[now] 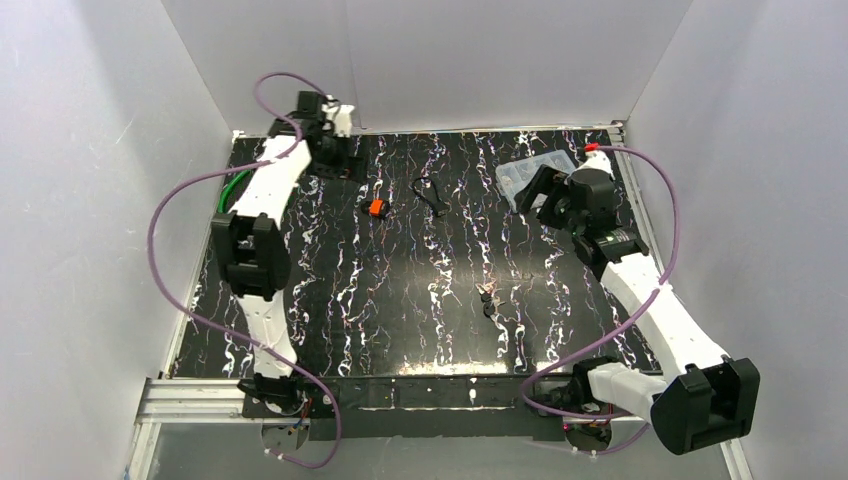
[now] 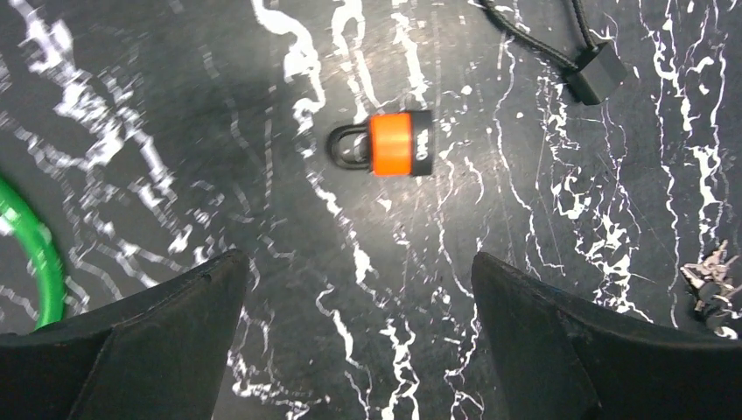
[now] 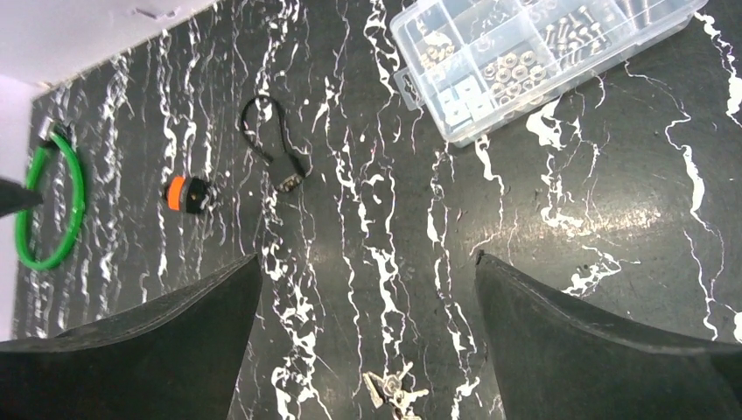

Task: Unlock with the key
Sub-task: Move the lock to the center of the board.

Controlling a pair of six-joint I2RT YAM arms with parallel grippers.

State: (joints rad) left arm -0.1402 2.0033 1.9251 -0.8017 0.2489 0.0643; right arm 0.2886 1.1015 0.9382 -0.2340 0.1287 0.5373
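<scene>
Nothing is unlocked yet. The orange padlock (image 1: 377,207) lies in the upper centre-left of the top view, its shackle seemingly shut. The keys (image 1: 488,297) lie untouched at centre, well apart from it. The left end effector (image 2: 354,258) and right end effector (image 3: 367,258) are both spread and empty. The tabletop (image 1: 400,340) between lock and keys offers open room; walls hem the sides, and a parts box (image 1: 535,172) sits near the right arm.

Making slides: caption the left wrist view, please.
Open left gripper above an orange padlock lying on the marbled black table, keys at right edge.
</scene>
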